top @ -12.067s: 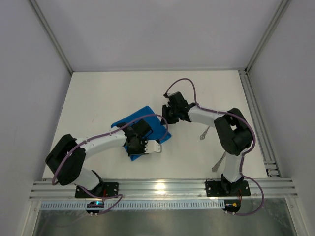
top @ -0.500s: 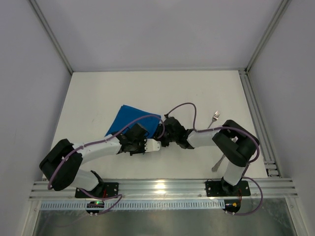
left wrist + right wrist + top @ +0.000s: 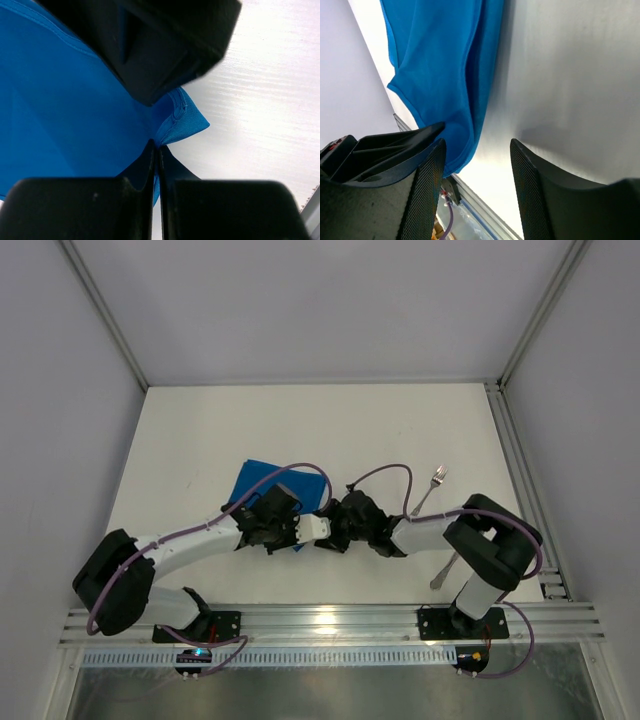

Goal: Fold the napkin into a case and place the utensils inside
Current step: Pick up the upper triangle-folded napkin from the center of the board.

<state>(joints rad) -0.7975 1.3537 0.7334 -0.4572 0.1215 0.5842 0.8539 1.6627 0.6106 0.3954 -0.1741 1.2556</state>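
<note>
The bright blue napkin (image 3: 278, 483) lies left of the table's middle, its near part folded over and lifted. My left gripper (image 3: 316, 531) is shut on the napkin's hemmed corner (image 3: 176, 120), with cloth (image 3: 65, 110) pinched between its fingers. My right gripper (image 3: 334, 536) is open right beside the left one, touching nothing. In the right wrist view the napkin (image 3: 445, 65) hangs by the left finger (image 3: 427, 200), with bare table between the jaws. A silver fork (image 3: 432, 485) lies on the right. A second silver utensil (image 3: 444, 570) shows beside the right arm, partly hidden.
The white table (image 3: 200, 430) is walled by grey panels. An aluminium rail (image 3: 320, 620) runs along the near edge and another (image 3: 520, 480) along the right side. The two wrists are almost touching, with purple cables looping over them.
The right gripper has moved toward the near edge, close to the left one. The left one holds the napkin's corner, and the visible cloth looks narrower.
</note>
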